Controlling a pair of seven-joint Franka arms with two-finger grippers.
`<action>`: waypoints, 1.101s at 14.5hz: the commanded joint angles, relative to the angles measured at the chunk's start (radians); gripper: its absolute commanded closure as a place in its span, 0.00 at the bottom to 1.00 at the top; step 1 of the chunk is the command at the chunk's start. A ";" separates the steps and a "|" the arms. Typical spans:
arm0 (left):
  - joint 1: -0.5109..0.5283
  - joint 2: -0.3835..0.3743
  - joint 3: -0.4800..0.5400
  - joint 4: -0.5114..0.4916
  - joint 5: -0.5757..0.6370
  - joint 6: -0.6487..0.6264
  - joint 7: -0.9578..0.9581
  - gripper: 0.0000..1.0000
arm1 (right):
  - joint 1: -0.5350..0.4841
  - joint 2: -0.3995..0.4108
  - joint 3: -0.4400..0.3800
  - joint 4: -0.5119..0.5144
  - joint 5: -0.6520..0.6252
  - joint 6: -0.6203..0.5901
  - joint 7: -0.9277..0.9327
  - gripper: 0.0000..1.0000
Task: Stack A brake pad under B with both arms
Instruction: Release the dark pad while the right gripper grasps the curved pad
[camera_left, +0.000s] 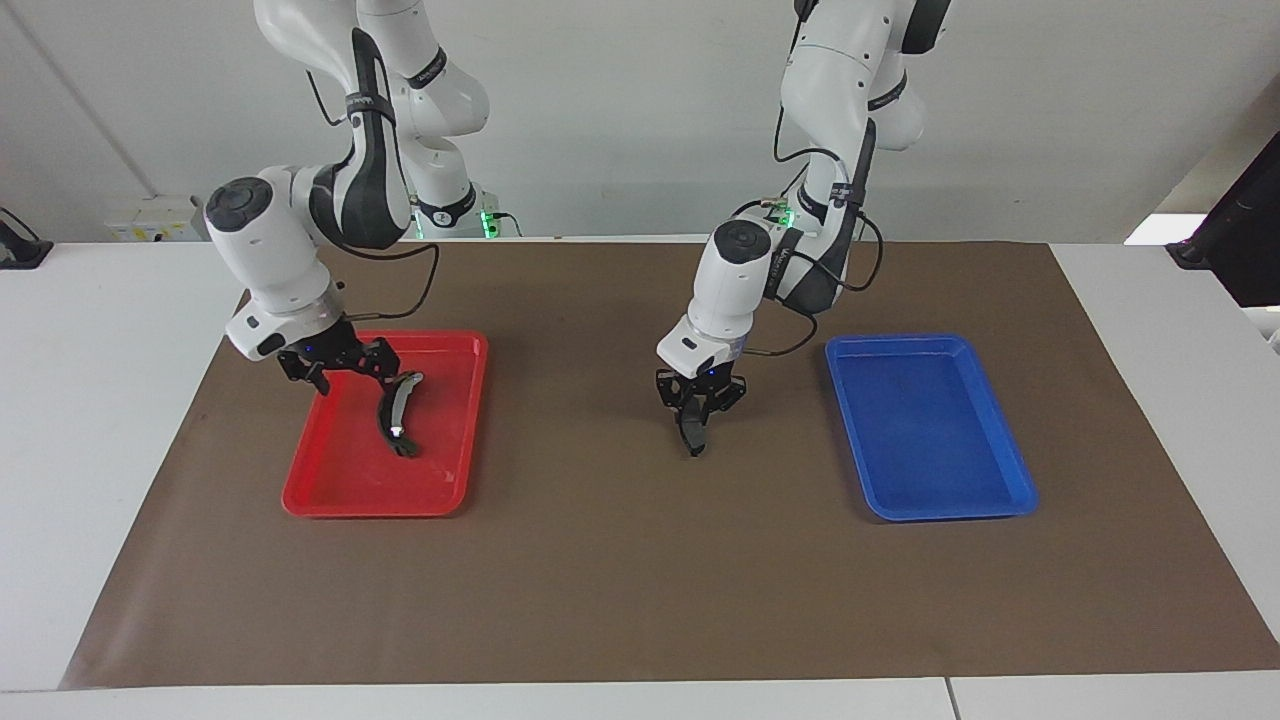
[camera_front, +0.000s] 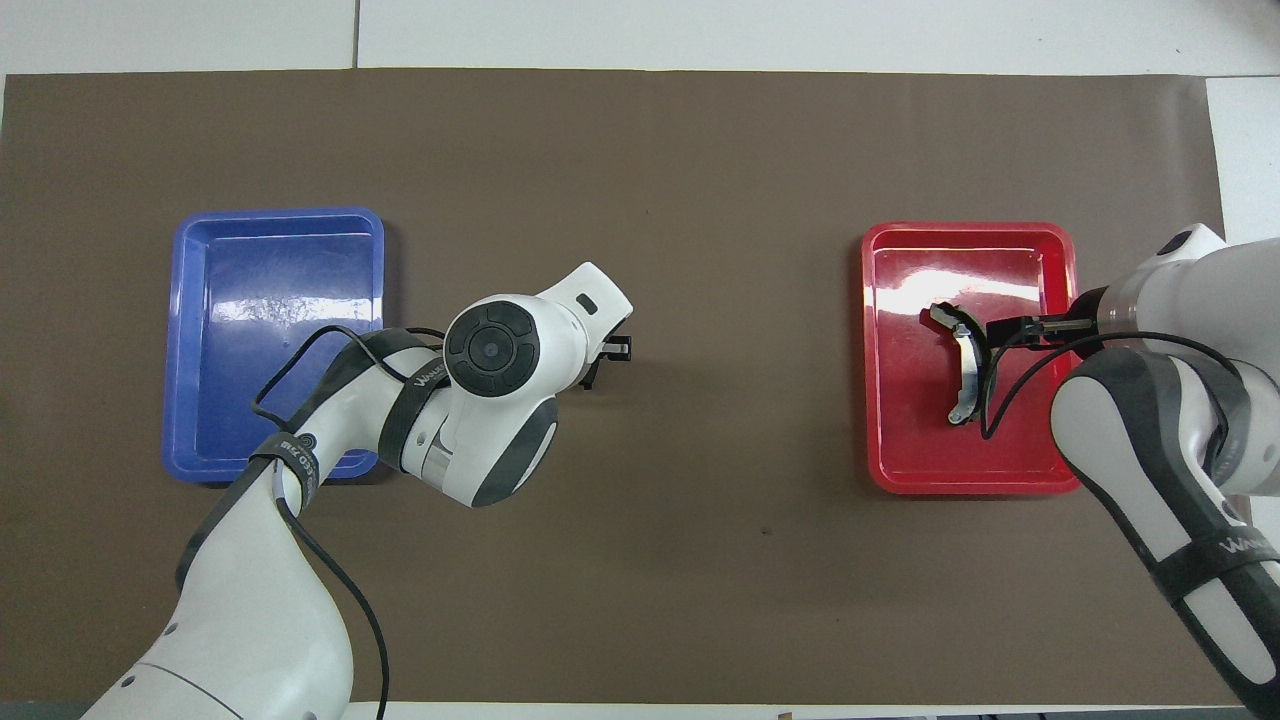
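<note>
Left gripper (camera_left: 697, 412) clamps the short brake pad (camera_left: 691, 434) over the brown mat (camera_left: 620, 560) (between the trays). Right gripper (camera_left: 340, 366), fingers spread, hangs over the red tray (camera_left: 330, 490) beside the crescent brake piece (camera_left: 396, 412).

Overhead: left arm's wrist hid most of left gripper (camera_front: 598, 362) and A brake pad (camera_left: 692, 432) | right gripper (camera_front: 1010, 328) finger gap unreadable | both arms cropped by frame edges

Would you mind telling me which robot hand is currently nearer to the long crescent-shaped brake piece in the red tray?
The right hand. It hangs over the red tray, right beside the crescent piece. The left hand is over the brown mat between the trays, holding the short brake pad.
</note>
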 joint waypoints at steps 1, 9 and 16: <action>-0.016 0.008 0.016 0.009 -0.014 -0.008 -0.026 0.36 | -0.001 0.035 0.005 -0.016 0.029 0.044 -0.048 0.00; 0.132 -0.173 0.024 0.030 -0.013 -0.287 0.041 0.00 | 0.004 0.106 0.010 -0.035 0.061 0.110 -0.139 0.05; 0.488 -0.238 0.030 0.271 -0.013 -0.736 0.613 0.00 | 0.030 0.104 0.010 -0.042 0.063 0.107 -0.128 0.91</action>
